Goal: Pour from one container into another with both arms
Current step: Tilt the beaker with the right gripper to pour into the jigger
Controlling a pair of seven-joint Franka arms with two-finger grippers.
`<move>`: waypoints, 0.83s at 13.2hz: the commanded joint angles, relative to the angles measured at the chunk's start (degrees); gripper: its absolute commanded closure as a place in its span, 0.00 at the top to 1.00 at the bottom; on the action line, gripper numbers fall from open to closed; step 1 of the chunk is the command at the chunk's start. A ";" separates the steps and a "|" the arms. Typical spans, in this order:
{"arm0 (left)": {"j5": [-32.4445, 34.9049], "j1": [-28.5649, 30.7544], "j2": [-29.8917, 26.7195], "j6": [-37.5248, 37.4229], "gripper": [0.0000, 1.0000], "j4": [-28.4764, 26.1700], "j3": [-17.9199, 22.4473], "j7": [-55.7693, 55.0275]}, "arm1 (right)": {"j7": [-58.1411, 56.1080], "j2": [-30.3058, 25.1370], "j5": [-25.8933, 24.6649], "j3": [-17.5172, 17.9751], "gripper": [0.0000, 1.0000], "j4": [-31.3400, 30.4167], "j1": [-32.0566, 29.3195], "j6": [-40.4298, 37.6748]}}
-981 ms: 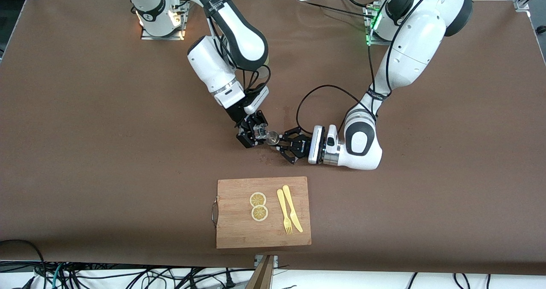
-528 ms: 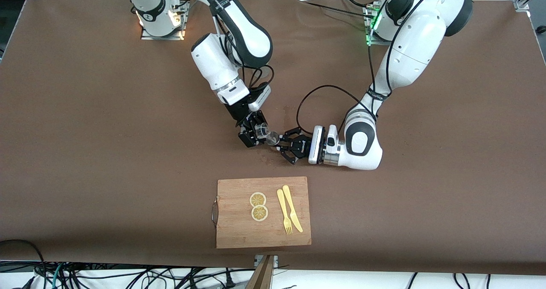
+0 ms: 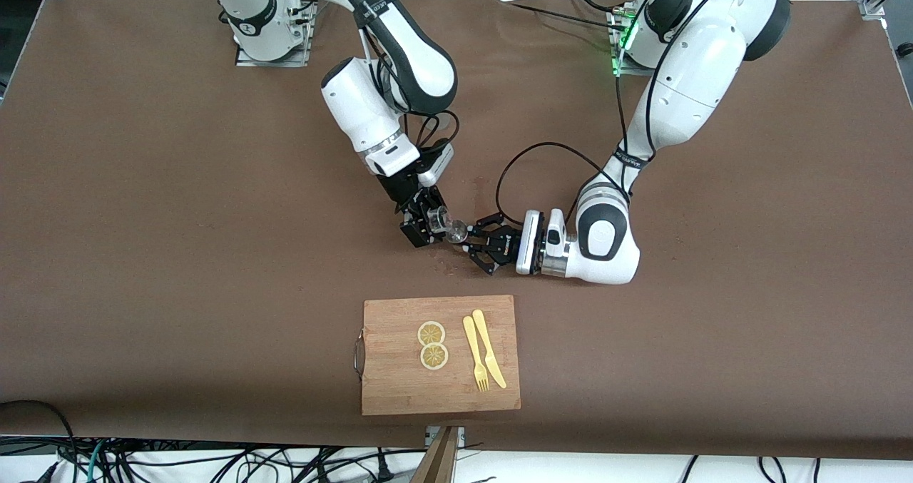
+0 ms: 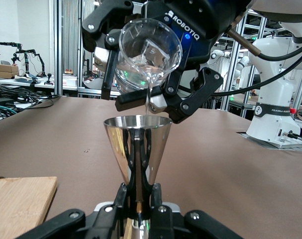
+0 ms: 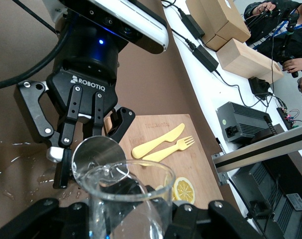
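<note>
My right gripper (image 3: pixel 426 222) is shut on a clear glass beaker (image 3: pixel 436 219), tipped above the table's middle. Its lip hangs just over a shiny metal cone cup (image 3: pixel 456 232), which my left gripper (image 3: pixel 462 239) holds upright, shut on its narrow waist. In the left wrist view a thin stream of water runs from the beaker (image 4: pixel 148 57) into the metal cup (image 4: pixel 137 144), and my left gripper (image 4: pixel 138 191) clamps the cup's stem. In the right wrist view the beaker (image 5: pixel 128 199) sits in my right gripper (image 5: pixel 128 221), with the cup's rim (image 5: pixel 98 154) right under it.
A wooden cutting board (image 3: pixel 399 390) lies nearer to the front camera than the grippers. On it are two lemon slices (image 3: pixel 432 345), a yellow fork (image 3: pixel 475 358) and a yellow knife (image 3: pixel 489 354). Water drops (image 5: pixel 11 159) wet the brown table beside the cup.
The right arm's forearm has shifted a little toward the left arm's end and the beaker has tipped slightly more over the cup. The left arm has held still.
</note>
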 commanded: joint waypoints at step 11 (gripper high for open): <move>-1.63 -0.16 -0.21 0.06 0.00 0.46 0.21 0.56 | 5.95 -0.92 8.80 -0.11 0.18 1.13 -1.79 -8.34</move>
